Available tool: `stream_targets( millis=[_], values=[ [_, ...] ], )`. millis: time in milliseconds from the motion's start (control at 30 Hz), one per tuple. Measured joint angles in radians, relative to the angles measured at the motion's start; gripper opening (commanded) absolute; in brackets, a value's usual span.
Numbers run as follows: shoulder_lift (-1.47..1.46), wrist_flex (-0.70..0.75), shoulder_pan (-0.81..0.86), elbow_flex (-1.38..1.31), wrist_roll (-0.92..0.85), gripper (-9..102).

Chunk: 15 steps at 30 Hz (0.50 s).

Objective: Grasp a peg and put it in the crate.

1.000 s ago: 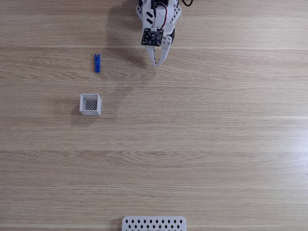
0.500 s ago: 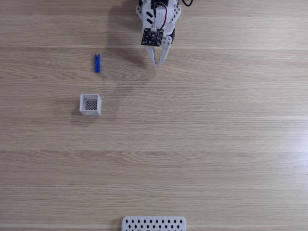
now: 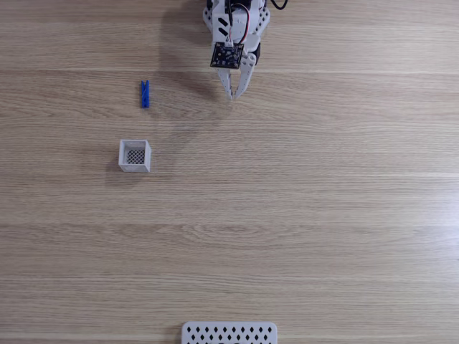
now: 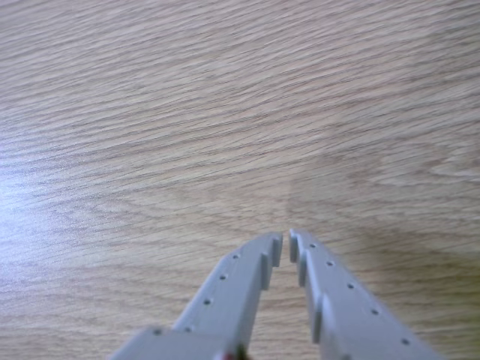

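Hovering at the top centre of the fixed view, the gripper (image 3: 232,95) is closed and empty
Peg (image 3: 145,94) lies upper left on the worktop (image 3: 301,215), crate (image 3: 135,155) just below it

In the fixed view we see the arm (image 3: 235,21) cut off by the top edge, and the perforated plate (image 3: 229,333) cut off by the bottom edge. We find the peg (image 3: 145,94) too small to make out its jaws. In the other view, the gripper (image 4: 286,245) runs out past the bottom edge, slightly blurred.
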Motion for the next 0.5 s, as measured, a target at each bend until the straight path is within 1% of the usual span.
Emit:
stream_targets(
  millis=[100, 233, 367, 500],
  values=[
    [-0.104, -0.029, 0.002, -0.002, -0.006, 0],
    [-0.324, -0.043, 0.08, -0.063, -0.13, 0],
    [-0.604, -0.043, 0.236, -0.236, -0.376, 0],
    [-0.9, -0.046, 0.479, -0.46, -0.683, 0]
  ],
)
